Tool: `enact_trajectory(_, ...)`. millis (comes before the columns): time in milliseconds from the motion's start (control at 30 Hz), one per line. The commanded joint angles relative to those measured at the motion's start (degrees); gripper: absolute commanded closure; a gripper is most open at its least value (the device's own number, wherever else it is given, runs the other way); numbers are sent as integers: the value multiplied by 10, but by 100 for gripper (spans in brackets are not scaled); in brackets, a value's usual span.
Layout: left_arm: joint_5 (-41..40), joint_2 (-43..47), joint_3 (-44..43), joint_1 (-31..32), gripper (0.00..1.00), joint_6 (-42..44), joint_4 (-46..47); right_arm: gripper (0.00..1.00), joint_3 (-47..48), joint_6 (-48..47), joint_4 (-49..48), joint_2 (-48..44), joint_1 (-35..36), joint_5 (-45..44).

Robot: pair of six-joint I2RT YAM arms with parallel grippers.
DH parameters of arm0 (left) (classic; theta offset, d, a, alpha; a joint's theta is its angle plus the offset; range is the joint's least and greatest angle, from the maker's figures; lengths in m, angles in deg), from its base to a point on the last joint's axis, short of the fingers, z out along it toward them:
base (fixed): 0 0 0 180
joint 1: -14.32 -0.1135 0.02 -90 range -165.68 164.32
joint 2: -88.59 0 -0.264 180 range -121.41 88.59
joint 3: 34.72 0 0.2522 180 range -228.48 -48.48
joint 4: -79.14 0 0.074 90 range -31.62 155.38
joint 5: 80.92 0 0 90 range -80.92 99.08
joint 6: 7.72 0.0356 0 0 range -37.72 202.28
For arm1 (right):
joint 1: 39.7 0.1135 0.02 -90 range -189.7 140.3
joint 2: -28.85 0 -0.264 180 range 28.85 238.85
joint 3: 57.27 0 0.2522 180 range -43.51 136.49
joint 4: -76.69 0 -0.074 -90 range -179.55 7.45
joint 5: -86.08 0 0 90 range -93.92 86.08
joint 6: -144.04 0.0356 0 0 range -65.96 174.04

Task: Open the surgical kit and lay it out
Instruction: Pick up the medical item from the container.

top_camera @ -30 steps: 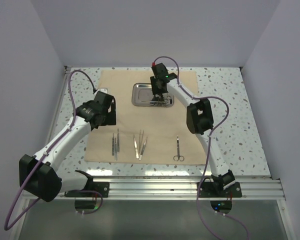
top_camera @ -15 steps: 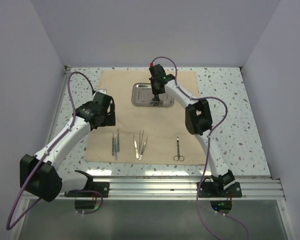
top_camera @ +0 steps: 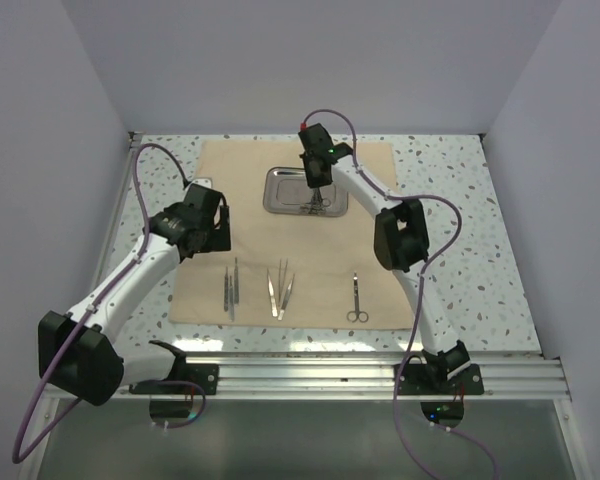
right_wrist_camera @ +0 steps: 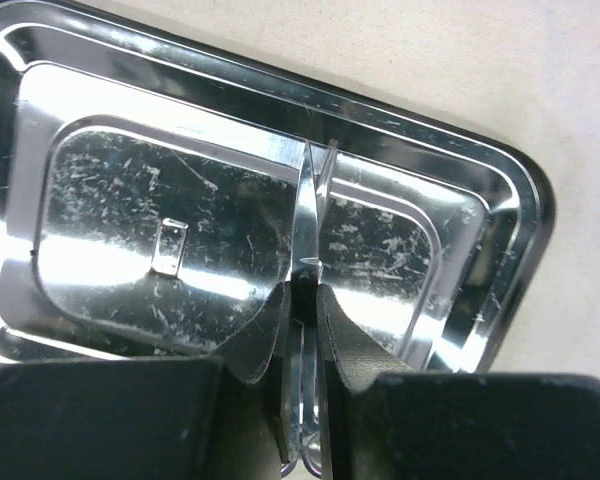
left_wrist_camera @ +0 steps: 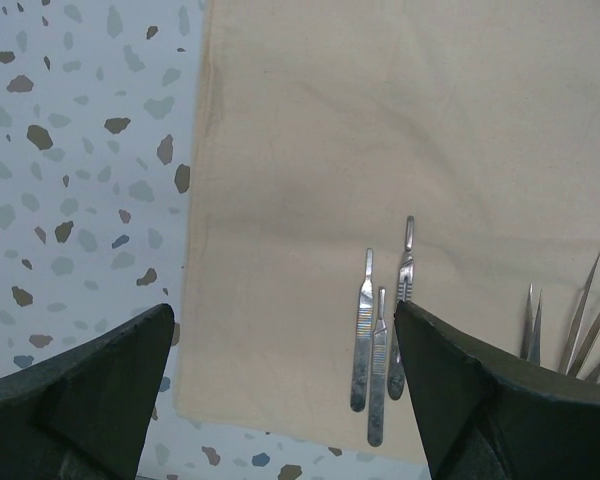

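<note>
While the cloth wrap (top_camera: 320, 245) lies spread flat on the speckled desk (top_camera: 480, 290), the kit stands partly laid out. The steel tray (top_camera: 272, 190) sits on the far middle of the cloth, upright and shiny.

Right pincer (right_wrist_camera: 302, 300): down inside the tray, jaws drawn together on a pair of scissors (right_wrist_camera: 315, 210). The blades stick out past the fingertips, pointing toward the tray's far rim (whether the scissors are clear of the tray floor cannot be told).

Left pincer (left_wrist_camera: 282, 330): jaws spread wide, nothing between them, held above the left part of the cloth near its left edge.

Items along the near part of the cloth, left to right:
- three slim silver handles (left_wrist_camera: 378, 350), side by side, seen between the left fingers (left_wrist_camera: 110, 390) in the wrist view;
- a group of tweezers (top_camera: 280, 290), tips pointing away from the arm bases;
- a second pair of scissors (top_camera: 356, 297), apart to the right, finger rings nearest the bases.
</note>
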Motion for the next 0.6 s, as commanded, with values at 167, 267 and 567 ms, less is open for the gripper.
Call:
enact_trajectory(167,15,34,-4,-5,5,0,9,99,-31,-13,14,-129,-4,-21)
enact_trajectory(267,19,39,-5,-5,5,-1,10,100,-78,1,11,-159,-5,-18)
enact_trajectory(567,53,37,-10,-4,5,-3,37,100,-482,115,-81,-427,3,43)
